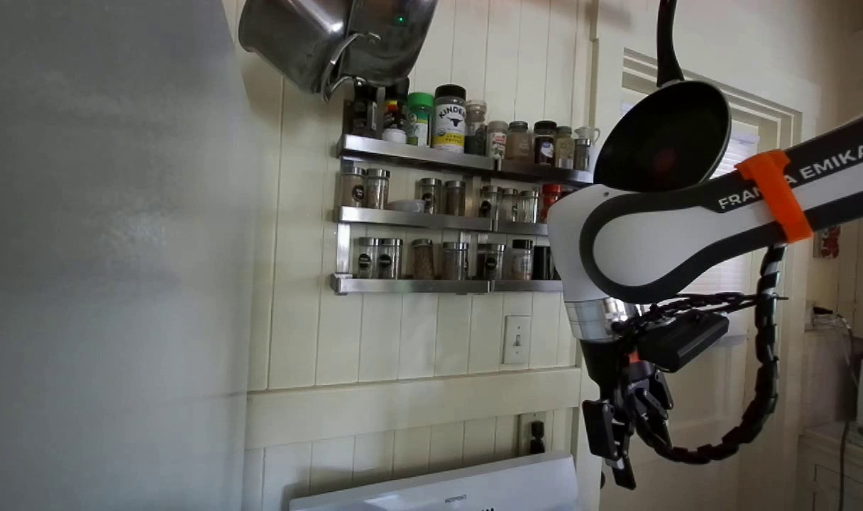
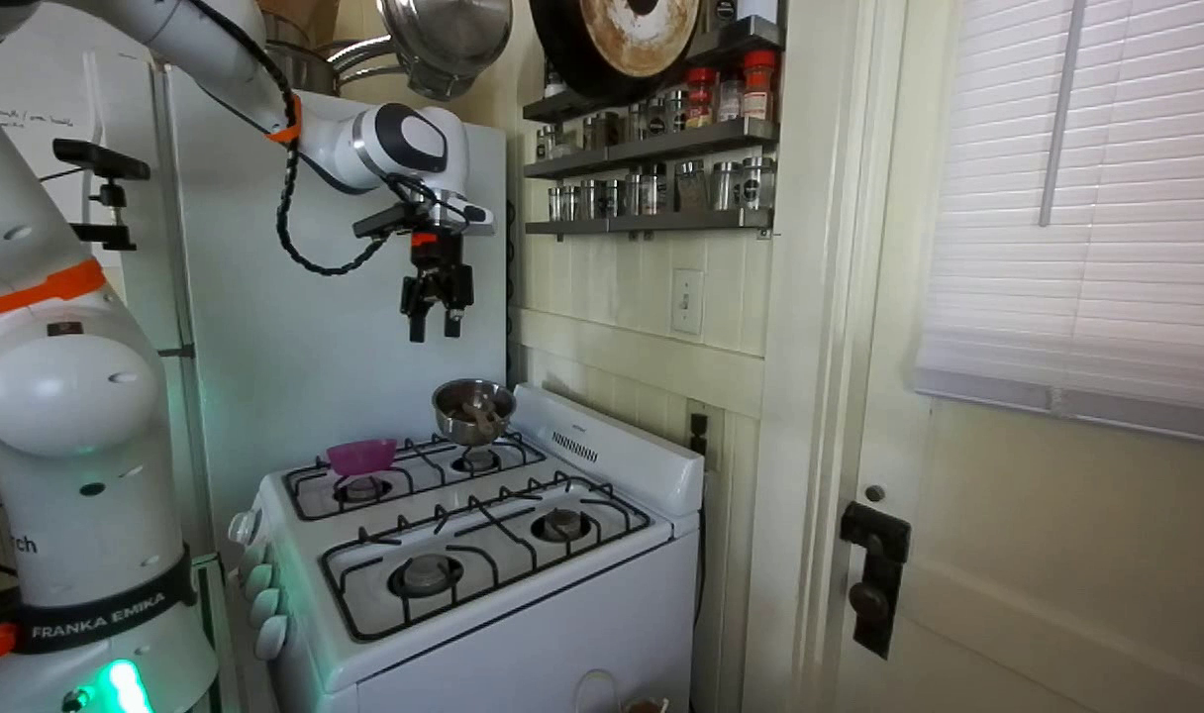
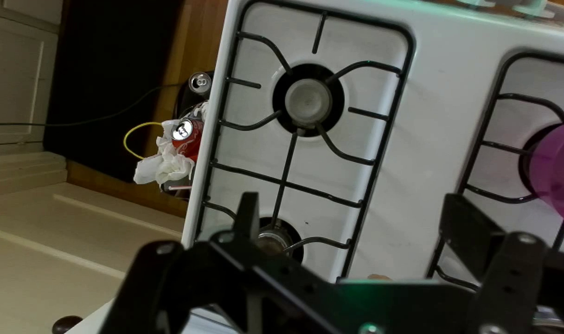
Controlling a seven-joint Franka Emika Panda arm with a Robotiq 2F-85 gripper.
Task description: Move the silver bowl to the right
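The gripper [image 2: 437,325] is spread wide in the air, holding nothing, touching nothing. In an exterior view, the silver bowl [image 2: 453,426] sits lower, toward 5 o'clock from it, at 12 o'clock on the stove [image 2: 523,644]. I think nothing is done yet: grab, move and put down all wait.

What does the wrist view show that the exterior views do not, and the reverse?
Only the wrist view shows a dark mat and a silver can top.

Only the exterior views show spice jars and the light switch; the silver bowl is clear only in an exterior view.

All three share the stove and gripper; the wrist view and an exterior view share the pink bowl.
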